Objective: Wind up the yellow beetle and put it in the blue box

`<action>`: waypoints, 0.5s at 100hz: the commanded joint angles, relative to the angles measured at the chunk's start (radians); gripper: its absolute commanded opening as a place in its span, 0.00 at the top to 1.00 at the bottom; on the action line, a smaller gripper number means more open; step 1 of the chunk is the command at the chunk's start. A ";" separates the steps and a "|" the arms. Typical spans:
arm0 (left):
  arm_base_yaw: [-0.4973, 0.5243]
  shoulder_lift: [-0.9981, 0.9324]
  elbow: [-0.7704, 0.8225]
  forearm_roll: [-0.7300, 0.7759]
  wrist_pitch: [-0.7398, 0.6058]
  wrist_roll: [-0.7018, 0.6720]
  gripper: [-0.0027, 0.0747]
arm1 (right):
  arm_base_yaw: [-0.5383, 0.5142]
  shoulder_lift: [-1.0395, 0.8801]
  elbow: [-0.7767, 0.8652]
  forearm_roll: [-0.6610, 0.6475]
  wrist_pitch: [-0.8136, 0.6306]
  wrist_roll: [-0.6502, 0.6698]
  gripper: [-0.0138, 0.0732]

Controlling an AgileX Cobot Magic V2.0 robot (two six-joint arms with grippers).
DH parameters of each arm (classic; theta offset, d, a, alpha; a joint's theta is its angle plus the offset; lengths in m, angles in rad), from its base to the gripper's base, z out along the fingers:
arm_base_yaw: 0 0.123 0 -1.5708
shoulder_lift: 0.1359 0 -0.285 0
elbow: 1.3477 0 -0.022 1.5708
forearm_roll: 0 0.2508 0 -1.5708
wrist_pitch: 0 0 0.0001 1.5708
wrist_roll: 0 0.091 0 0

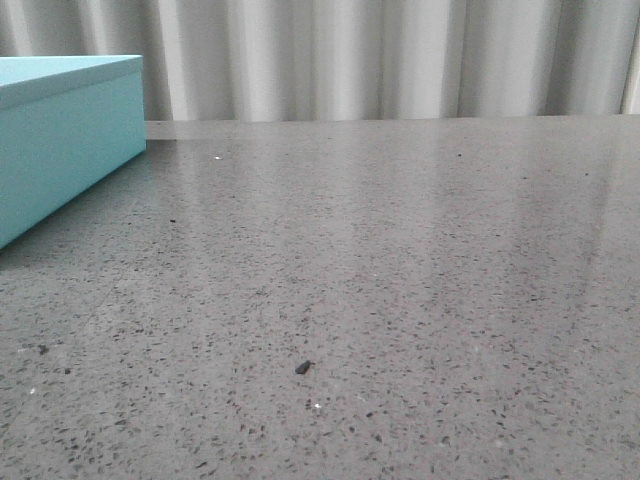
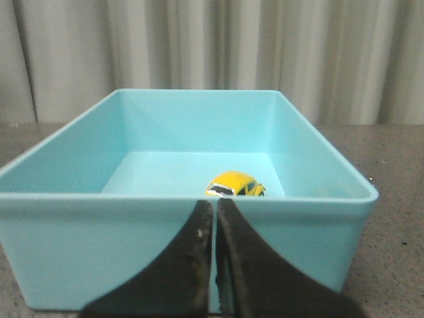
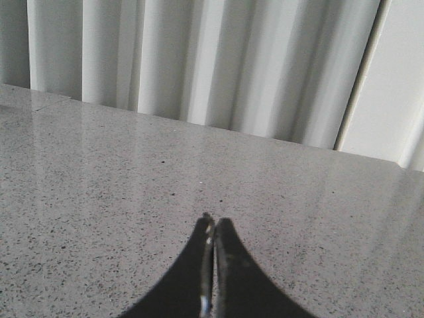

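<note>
The yellow beetle (image 2: 235, 185) sits on the floor inside the blue box (image 2: 86, 232), back from its front wall; the box has no lid on in the left wrist view. My left gripper (image 2: 215, 203) is shut and empty, just outside the box's near wall, with the car beyond it. In the front view the blue box (image 1: 62, 140) stands at the far left of the table; neither gripper shows there. My right gripper (image 3: 214, 222) is shut and empty above bare grey speckled table.
The grey speckled tabletop (image 1: 380, 280) stretches right of the box. A small dark speck (image 1: 303, 367) lies near the front. A pale pleated curtain (image 1: 380, 55) hangs behind the table's far edge.
</note>
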 commanded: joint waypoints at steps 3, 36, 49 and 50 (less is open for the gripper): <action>0.001 -0.032 0.047 0.113 -0.094 -0.164 0.99 | 0.000 0.011 -0.026 -0.010 -0.069 0.001 0.91; 0.003 -0.144 0.132 0.242 0.027 -0.221 0.99 | 0.000 0.011 -0.026 -0.010 -0.067 0.001 0.91; 0.003 -0.144 0.132 0.282 0.145 -0.305 0.99 | 0.000 0.011 -0.026 -0.010 -0.067 0.001 0.91; 0.003 -0.144 0.132 0.284 0.159 -0.311 0.99 | 0.000 0.011 -0.026 -0.010 -0.067 0.001 0.91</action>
